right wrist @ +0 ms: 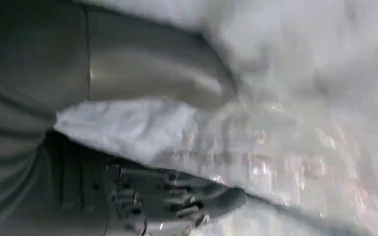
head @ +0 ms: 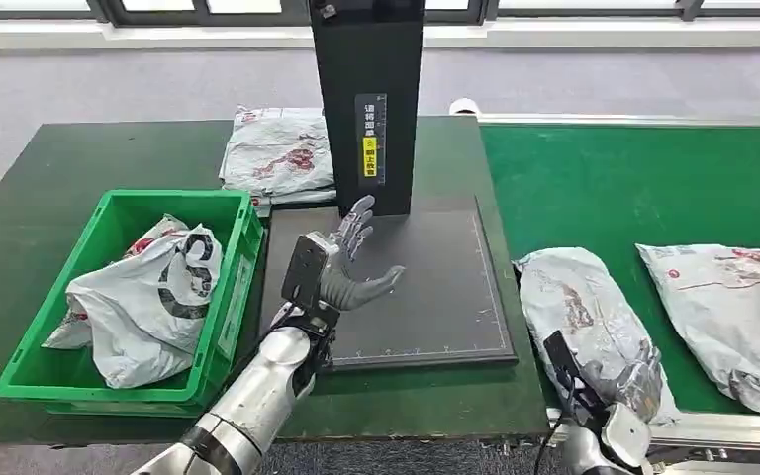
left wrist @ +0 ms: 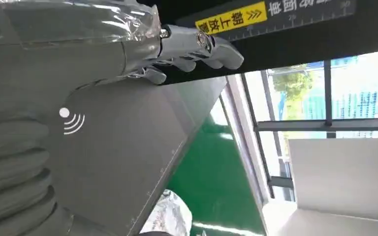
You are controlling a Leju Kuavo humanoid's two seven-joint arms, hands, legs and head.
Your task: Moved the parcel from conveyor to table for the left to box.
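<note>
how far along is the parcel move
Done: two parcels already lie in the green bin. In hand: the right hand grips the near end of a parcel on the conveyor; the right wrist view shows its fingers around it. Left: carrying it to the black pad, where the left hand hovers open.

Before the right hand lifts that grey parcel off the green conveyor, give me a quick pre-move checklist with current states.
1. Right hand gripping the crumpled grey plastic parcel: ok; the right wrist view shows thumb and fingers around its edge.
2. Grip firmness: cannot tell, blurred.
3. Black scale plate bare for set-down: ok.
4. Left hand empty, fingers spread: ok, but hovering over the plate.
5. Second grey parcel on the green conveyor belt apart from the grasped one: ok.
</note>
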